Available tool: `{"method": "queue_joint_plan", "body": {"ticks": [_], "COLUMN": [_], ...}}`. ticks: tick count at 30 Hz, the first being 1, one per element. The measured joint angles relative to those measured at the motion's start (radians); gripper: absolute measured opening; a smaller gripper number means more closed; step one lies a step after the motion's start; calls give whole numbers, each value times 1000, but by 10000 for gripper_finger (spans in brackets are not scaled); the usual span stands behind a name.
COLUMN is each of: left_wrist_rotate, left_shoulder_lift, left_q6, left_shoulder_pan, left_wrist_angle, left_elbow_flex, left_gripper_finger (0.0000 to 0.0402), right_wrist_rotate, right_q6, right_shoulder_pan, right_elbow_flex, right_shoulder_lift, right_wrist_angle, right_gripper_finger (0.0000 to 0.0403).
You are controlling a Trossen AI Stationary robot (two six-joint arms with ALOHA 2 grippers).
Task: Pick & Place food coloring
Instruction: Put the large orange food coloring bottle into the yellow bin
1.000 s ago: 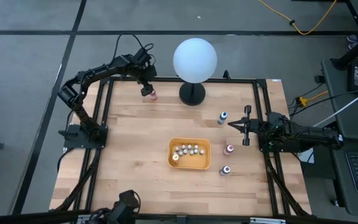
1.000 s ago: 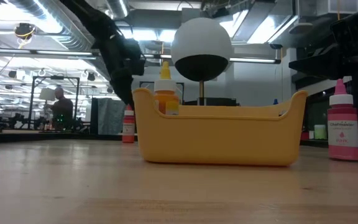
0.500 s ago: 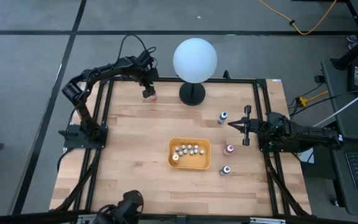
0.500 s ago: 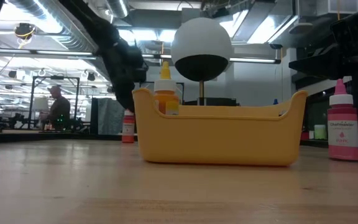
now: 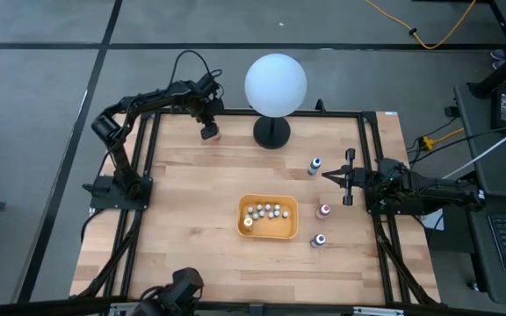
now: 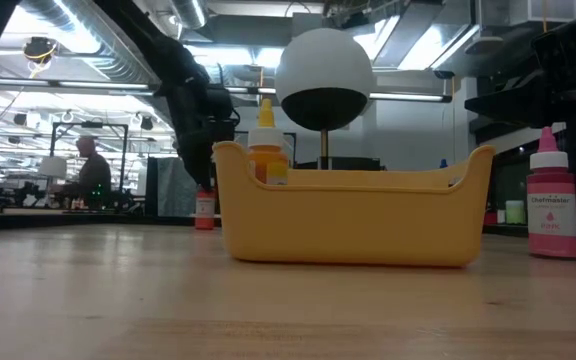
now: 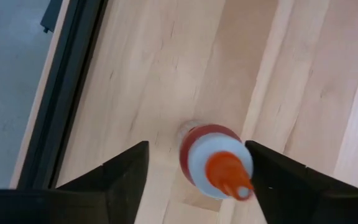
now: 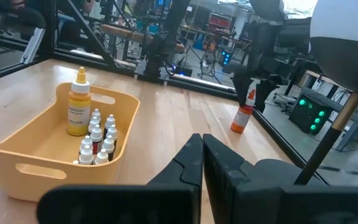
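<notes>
My left gripper (image 7: 194, 180) straddles one red bottle (image 7: 215, 160) near the table's far-left corner, jaws released. My right gripper (image 5: 348, 178) waits clenched, empty. Three bottles stand right of the yellow bin (image 5: 268, 231): blue (image 5: 315, 165), pink (image 5: 324, 210), purple (image 5: 320, 239). One yellow bottle (image 8: 78, 111) stands inside.

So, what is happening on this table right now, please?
The left gripper, open, is over a red bottle that stands at the far left of the wooden table, with one finger on each side of it and not yet closed. The right gripper waits shut at the right side. A yellow bin in the middle already holds a yellow bottle and several small ones. Three more bottles stand outside it, near the right arm.
</notes>
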Motion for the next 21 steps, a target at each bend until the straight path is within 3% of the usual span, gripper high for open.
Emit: {"method": "queue_joint_plan", "body": {"ticks": [10,21], "left_wrist_rotate": [6,-4], "left_shoulder_lift": [-16,-103], "left_q6": [17,13], "left_shoulder_pan": [0,-63], "left_wrist_angle": [-11,-17], "left_elbow_flex": [1,1], "left_gripper_finger": [120,113], "right_wrist_rotate": [0,0], "right_q6": [0,0], "right_shoulder_pan": [0,0], "right_elbow_flex": [0,0], "right_shoulder_lift": [0,0], "right_wrist_angle": [0,0], "right_gripper_finger": [16,16]}}
